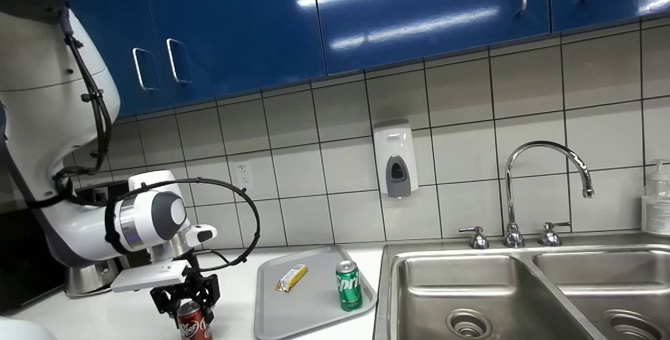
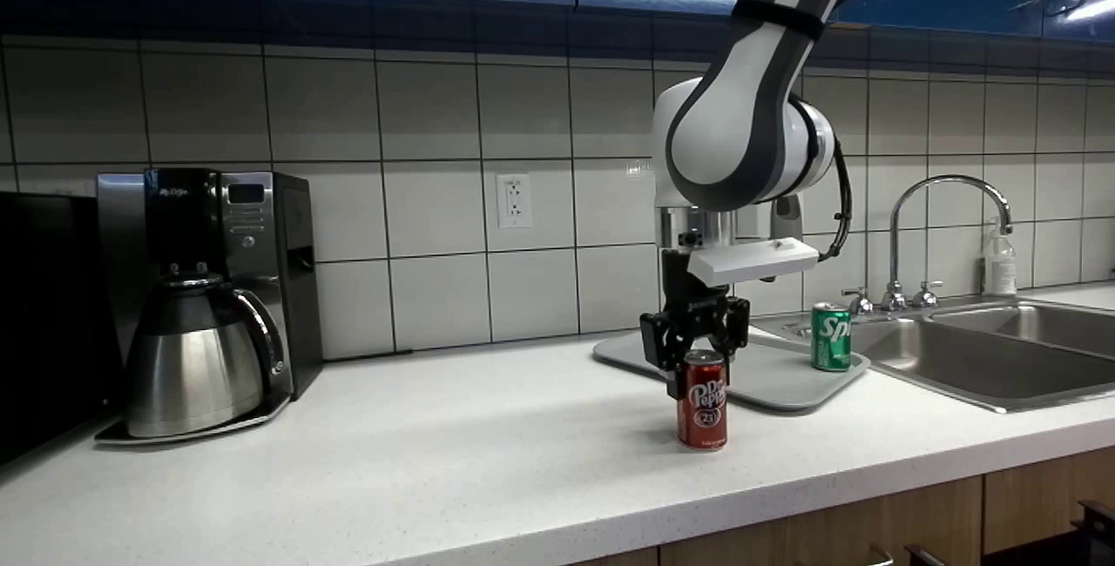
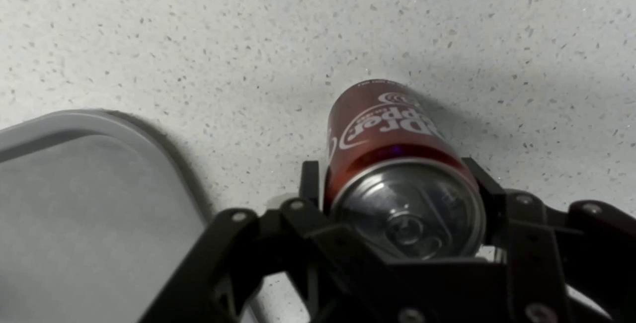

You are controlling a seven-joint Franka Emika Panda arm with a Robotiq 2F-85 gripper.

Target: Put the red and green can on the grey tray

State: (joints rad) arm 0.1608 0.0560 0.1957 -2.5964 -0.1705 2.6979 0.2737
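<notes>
- We see the red can in dark red, with white lettering and a silvery top.
- The green can also shows us white lettering under a silvery top.
- We find the tray a plain grey.
- The gripper looks black to us, the arm white with dark grey.
- We see grey specks scattered over the white counter.
- Blue wall cabinets show us glossy white streaks.
- We see pale tiles in a grid of dark lines.
- We see yellow with whitish patches on the small oblong item.
</notes>
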